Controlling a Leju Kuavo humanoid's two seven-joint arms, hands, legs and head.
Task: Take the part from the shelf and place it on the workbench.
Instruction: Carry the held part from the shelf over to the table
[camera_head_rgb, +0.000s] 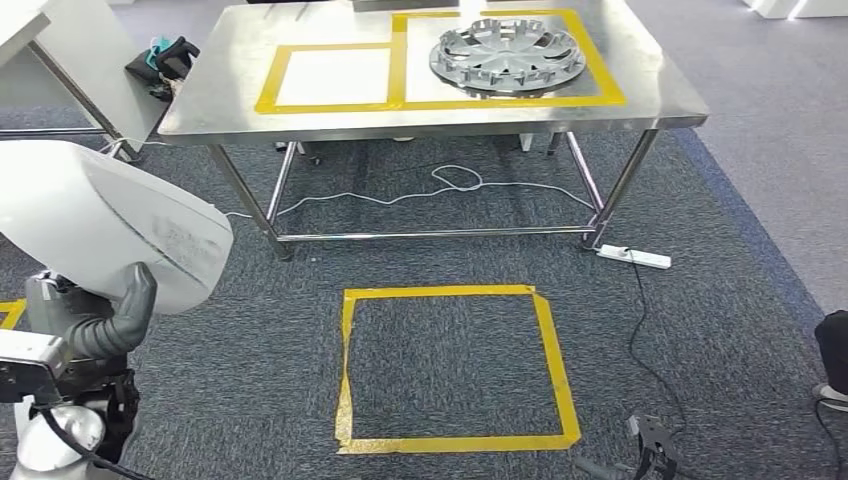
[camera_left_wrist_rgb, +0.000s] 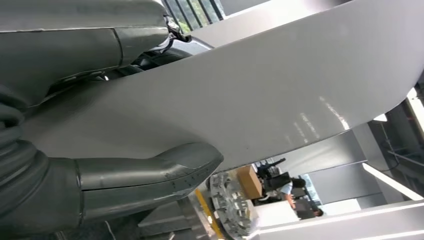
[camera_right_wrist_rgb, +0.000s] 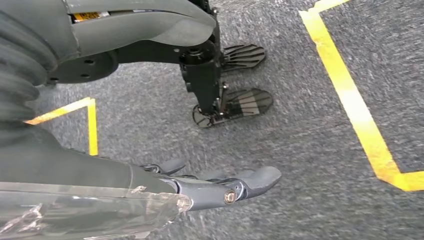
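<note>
At far left in the head view, the left hand (camera_head_rgb: 120, 315) grips a big white curved part (camera_head_rgb: 100, 225), thumb pressed on its lower edge; the left wrist view shows the thumb (camera_left_wrist_rgb: 150, 177) under the part (camera_left_wrist_rgb: 280, 85) and darker fingers over it. Ahead stands the steel desk (camera_head_rgb: 230, 95), well apart from the held part, with yellow tape outlines and a silver wheel cover (camera_head_rgb: 507, 55) inside the right outline. A yellow tape square (camera_head_rgb: 455, 370) marks the carpet. The right hand (camera_right_wrist_rgb: 215, 187) hangs above the floor, fingers extended, holding nothing.
</note>
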